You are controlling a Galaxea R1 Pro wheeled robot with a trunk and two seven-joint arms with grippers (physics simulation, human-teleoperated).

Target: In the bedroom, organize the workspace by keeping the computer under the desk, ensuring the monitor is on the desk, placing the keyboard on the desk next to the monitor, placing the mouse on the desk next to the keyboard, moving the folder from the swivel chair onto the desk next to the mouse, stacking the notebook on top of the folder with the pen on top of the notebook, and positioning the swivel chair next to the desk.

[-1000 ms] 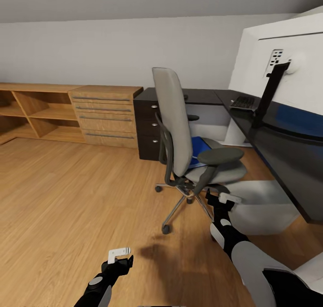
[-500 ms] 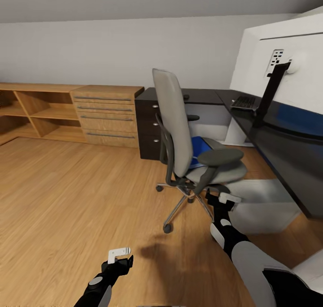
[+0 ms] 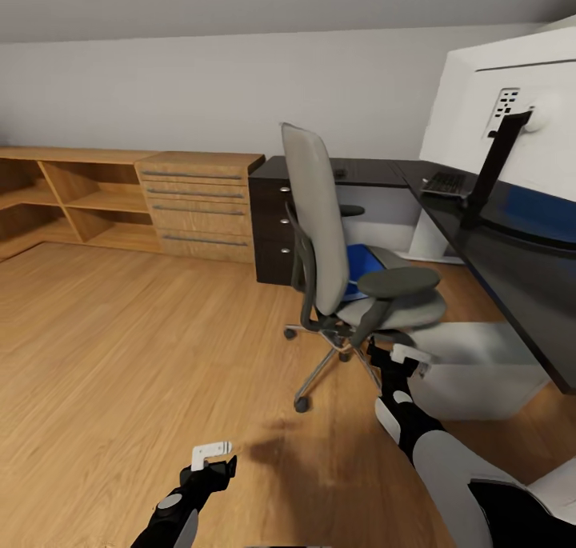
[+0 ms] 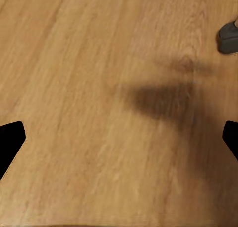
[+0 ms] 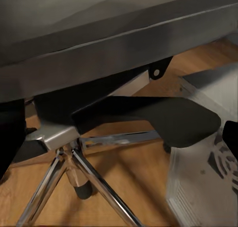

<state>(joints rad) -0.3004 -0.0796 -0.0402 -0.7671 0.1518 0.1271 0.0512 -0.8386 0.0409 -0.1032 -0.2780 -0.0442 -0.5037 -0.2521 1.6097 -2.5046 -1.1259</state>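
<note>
While the right gripper (image 3: 398,358) hung low at the lower centre-right of the head view, just short of the swivel chair (image 3: 352,268), I could not tell whether its jaws were apart or together; its wrist camera looked down under the seat at the metal base (image 5: 74,157) and a dark lever. The left gripper (image 3: 213,454) sat near the bottom edge over bare wooden floor (image 3: 120,348), its dark fingertips (image 4: 10,140) showing wide at either side of the wrist picture with nothing between them, so it looked spread and empty. Outward from there, the blue folder (image 3: 362,265) lay on the chair seat, not yet moved. Along the right side ran the black desk (image 3: 512,244), with the monitor (image 3: 512,108) standing on it, white back toward us, and the keyboard (image 3: 448,183) further along the top. A pale box, probably the computer (image 3: 472,372), sat on the floor under the desk edge. Over the last second the whole scene had slid a little rightward in the head view while both arms kept their places, which read as the robot turning or rolling, not the furniture moving. I judged it was lining up to reach the folder.
</note>
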